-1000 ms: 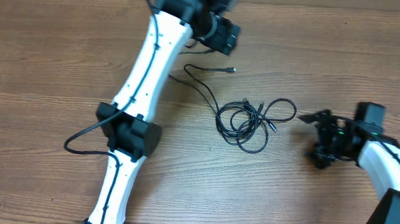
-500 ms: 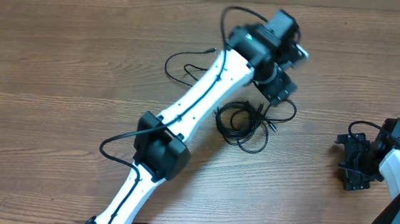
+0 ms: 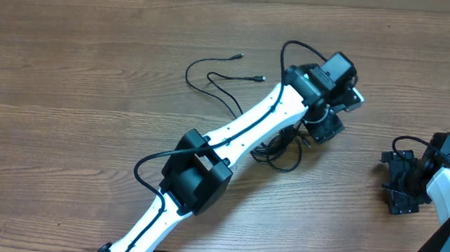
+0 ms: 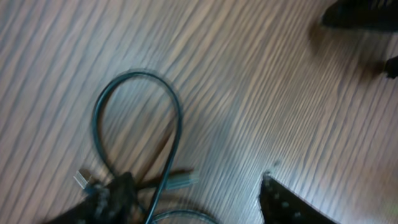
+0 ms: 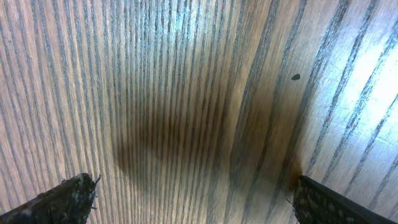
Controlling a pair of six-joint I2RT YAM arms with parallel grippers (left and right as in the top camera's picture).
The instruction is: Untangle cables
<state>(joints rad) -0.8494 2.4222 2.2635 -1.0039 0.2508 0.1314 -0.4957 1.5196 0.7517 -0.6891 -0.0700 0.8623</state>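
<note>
By the right edge of the worktop [image 3: 68, 73], the right fingers [image 3: 401, 188] stand spread wide over bare wood, gripping nothing. Farther in, near the middle, the left fingers [image 3: 323, 127] are apart, hovering above a loop of the cables [image 4: 178, 121] without pinching it. The tangle lies there, partly under the left arm [image 3: 249, 128]. Two loose strands [image 3: 237, 58] reach toward the far edge.

- Shows white tubular links on the left arm [image 3: 259, 119], joined by boxy black housings.
- Trails a thin black arm cable [image 3: 137, 167] at the elbow.
- Ends the white right arm [image 3: 445, 188] in a black right gripper [image 3: 392, 184].
- Bears dark, rough-textured fingertips [image 5: 71, 196].
</note>
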